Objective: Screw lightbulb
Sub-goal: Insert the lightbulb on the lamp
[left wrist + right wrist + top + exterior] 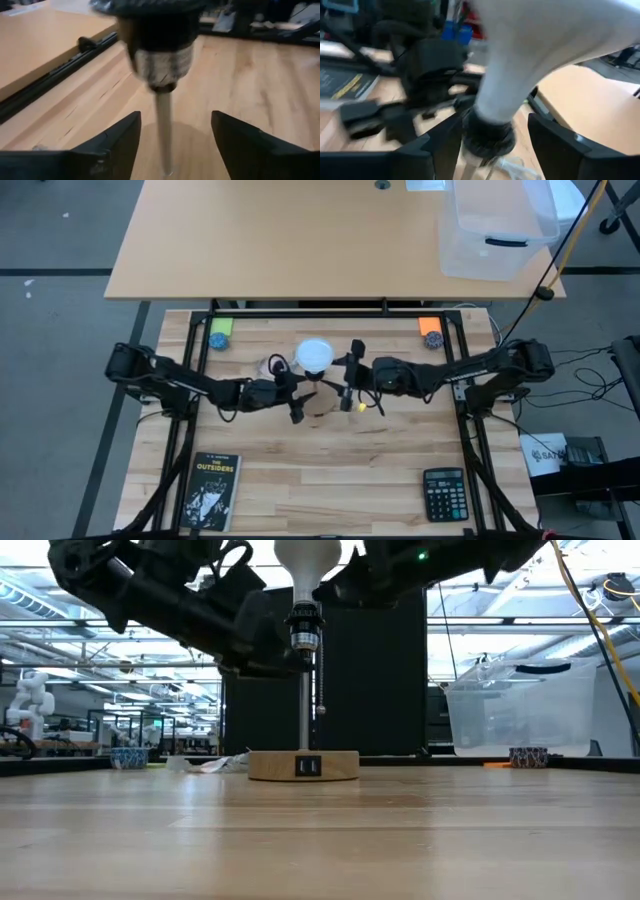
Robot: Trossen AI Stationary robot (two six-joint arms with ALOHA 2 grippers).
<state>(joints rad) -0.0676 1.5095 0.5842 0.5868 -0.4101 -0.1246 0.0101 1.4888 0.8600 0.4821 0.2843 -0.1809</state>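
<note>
While the lightbulb [306,562] sits upright in the black socket [304,632] on top of the lamp stand [304,764] in the middle of the worktop [330,480], both pincers flank it with fingers spread wide: the left pincer [175,137] straddles the stand's thin pole below the socket without touching it, and the right pincer [492,142] brackets the bulb's neck, holding nothing. Beyond the worktop, a clear plastic bin [495,225] sits on a second table; its contents can't be made out.

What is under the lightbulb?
Under the lightbulb sits a black socket on a thin metal rod, standing on a round wooden base. The bulb's thread is hidden inside the socket.
</note>
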